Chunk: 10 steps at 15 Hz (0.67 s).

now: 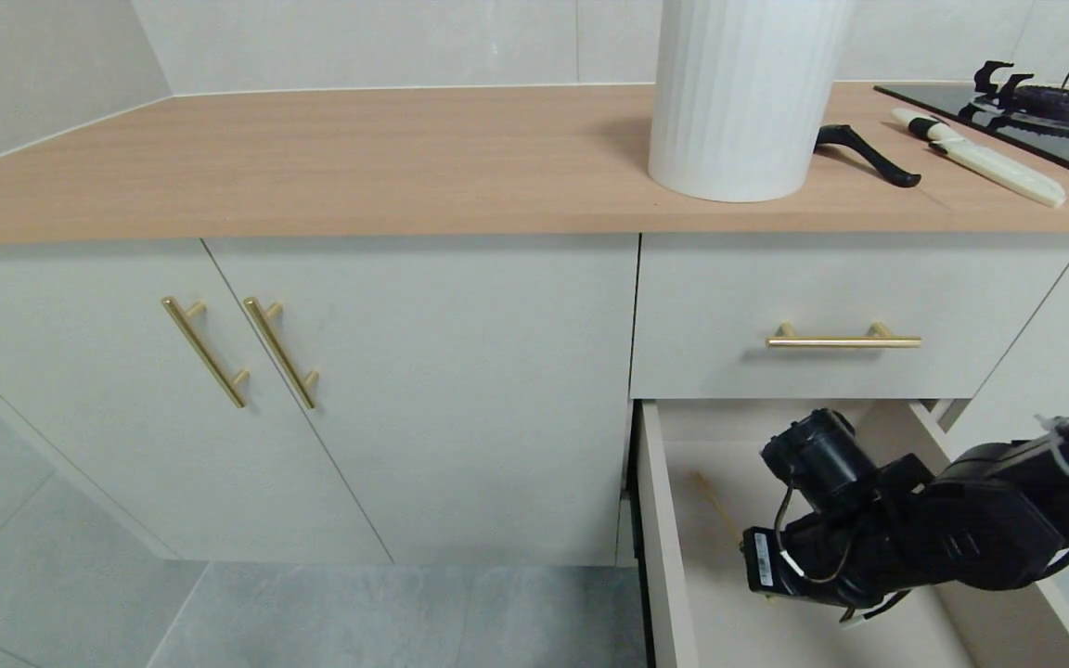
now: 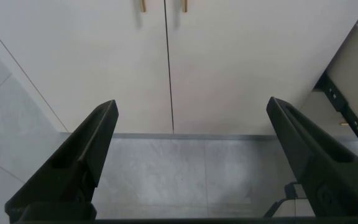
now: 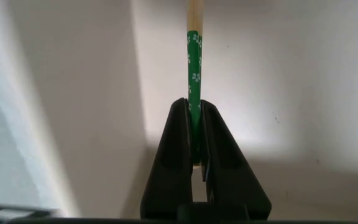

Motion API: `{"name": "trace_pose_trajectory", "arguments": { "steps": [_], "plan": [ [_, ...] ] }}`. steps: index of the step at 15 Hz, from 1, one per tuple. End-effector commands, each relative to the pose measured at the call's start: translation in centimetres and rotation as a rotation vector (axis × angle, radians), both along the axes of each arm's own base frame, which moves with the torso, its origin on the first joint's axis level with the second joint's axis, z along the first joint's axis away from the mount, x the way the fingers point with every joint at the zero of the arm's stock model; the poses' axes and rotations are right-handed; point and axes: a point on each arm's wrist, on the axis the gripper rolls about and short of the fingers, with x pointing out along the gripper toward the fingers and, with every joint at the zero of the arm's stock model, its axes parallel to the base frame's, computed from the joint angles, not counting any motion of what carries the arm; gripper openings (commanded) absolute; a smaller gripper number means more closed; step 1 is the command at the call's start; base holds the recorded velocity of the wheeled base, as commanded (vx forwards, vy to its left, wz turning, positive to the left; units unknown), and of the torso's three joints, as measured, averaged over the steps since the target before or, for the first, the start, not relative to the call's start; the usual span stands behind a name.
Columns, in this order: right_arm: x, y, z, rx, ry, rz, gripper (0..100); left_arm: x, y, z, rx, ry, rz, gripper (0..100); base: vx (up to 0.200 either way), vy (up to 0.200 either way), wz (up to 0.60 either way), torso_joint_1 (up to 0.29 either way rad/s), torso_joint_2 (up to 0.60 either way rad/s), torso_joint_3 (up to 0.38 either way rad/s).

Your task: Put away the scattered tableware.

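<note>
**Right gripper clamped on a chopstick, down in the open drawer**

From the head view you get the layout. The lower drawer [image 1: 660, 520] is pulled out under a closed one, and the right arm [image 1: 989, 524] reaches down into it. A thin pale stick lies along the drawer floor just ahead of the arm. It looks like the far end of the chopstick [image 3: 194, 56], though I can't say for sure from up there.

The right wrist view fills in the grip. The right gripper [image 3: 196, 109] has its jaws pinched tight on the chopstick's green, flower-dotted end. The bare wood part sticks out past the tips, toward the pale inside of the drawer.

The left wrist view has the left gripper [image 2: 191, 106] spread wide with nothing between its fingers [image 2: 92, 143]. It hangs above the grey floor [image 2: 185, 168] and faces the two closed doors [image 2: 166, 62], with the drawer's edge off to one side.

Back in the head view, the counter [image 1: 358, 158] carries a white ribbed jar [image 1: 739, 93]. Just beside the jar is a black handle [image 1: 869, 153], then a white knife [image 1: 980, 158], then the hob [image 1: 1054, 111] in the corner.
</note>
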Motion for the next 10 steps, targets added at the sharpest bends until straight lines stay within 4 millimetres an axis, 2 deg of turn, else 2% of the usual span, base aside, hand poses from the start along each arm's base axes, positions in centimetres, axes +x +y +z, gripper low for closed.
{"name": "trace_pose_trajectory", "arguments": {
  "steps": [1, 6, 10],
  "plan": [
    [0.0, 0.2, -3.9, -0.052, 0.066, 0.002, 0, 0.0, 0.0, 0.0, 0.000, 0.001, 0.001, 100, 0.000, 0.000, 0.00, 0.000, 0.00, 0.000],
    [-0.1, 0.8, -6.0, -0.101, 0.093, 0.011, 0, 0.0, 0.0, 0.0, 0.000, 0.001, 0.001, 100, 0.000, 0.000, 0.00, 0.000, 0.00, 0.000],
    [0.1, 0.9, -6.5, -0.111, 0.070, 0.001, 0, 0.0, 0.0, 0.0, 0.000, 0.001, 0.001, 100, 0.000, 0.000, 0.00, 0.000, 0.00, 0.000]
  ]
}}
